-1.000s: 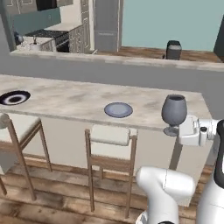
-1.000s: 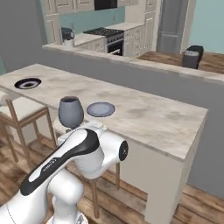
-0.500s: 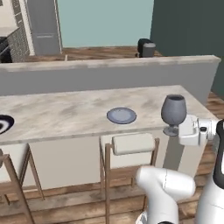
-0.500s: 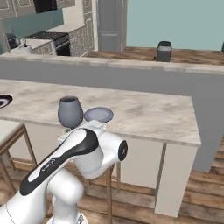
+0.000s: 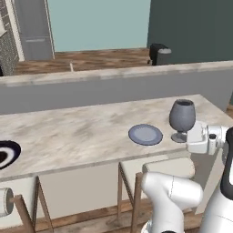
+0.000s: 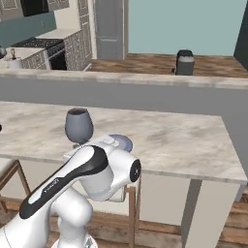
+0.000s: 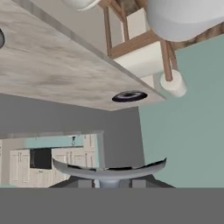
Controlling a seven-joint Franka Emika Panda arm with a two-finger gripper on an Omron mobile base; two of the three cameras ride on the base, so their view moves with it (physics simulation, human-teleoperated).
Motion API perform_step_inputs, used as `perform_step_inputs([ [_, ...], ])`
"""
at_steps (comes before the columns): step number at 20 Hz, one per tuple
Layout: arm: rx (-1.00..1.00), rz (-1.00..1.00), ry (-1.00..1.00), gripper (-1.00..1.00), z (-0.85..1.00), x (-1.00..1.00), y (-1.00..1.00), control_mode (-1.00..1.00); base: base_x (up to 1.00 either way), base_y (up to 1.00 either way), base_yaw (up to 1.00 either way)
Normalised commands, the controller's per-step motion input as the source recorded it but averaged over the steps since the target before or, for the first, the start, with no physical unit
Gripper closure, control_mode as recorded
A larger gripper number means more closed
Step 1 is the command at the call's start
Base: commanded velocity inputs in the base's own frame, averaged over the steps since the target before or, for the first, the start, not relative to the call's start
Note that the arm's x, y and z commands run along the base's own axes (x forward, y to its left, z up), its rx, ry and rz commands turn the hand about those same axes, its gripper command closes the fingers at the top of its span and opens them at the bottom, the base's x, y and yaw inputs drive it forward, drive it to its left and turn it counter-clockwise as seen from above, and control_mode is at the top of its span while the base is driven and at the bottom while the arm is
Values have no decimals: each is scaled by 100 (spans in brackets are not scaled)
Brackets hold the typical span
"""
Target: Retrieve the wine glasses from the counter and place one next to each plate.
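My gripper (image 5: 184, 137) is shut on the stem of a smoky grey-blue wine glass (image 5: 182, 115), holding it upright over the right end of the marbled island top (image 5: 68, 132). The right base view shows the glass (image 6: 79, 124) above my forearm. In the hand view, which is upside down, the glass's round foot (image 7: 109, 169) spans the bottom between my fingertips. A dark-rimmed plate (image 5: 4, 154) lies at the island's far left edge, also seen as a dark-rimmed plate (image 7: 129, 96) in the hand view. The second glass is out of view.
A small grey-blue plate (image 5: 144, 134) lies on the island just left of the held glass. Wooden stools (image 5: 154, 170) stand under the island's near side. A raised grey ledge (image 5: 113, 86) backs the island. A dark bin (image 5: 158, 54) stands beyond. Kitchen cabinets and a stove (image 6: 48, 48) are far left.
The base has driven and turned, so the whole scene shifted; the island and the grey-blue plate now look nearer. The glass stays held at the same spot in both base views.
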Motion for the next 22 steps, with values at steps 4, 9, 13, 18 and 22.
perform_step_inputs([
  [4,0,0,0,100,0,0,0,100,59,-35,8],
  [9,0,0,0,100,0,0,0,100,35,-54,29],
  [13,0,0,0,100,0,0,0,100,2,-73,50],
  [18,0,0,0,100,0,0,0,100,2,-75,41],
  [22,0,0,0,100,0,0,0,100,24,-45,19],
])
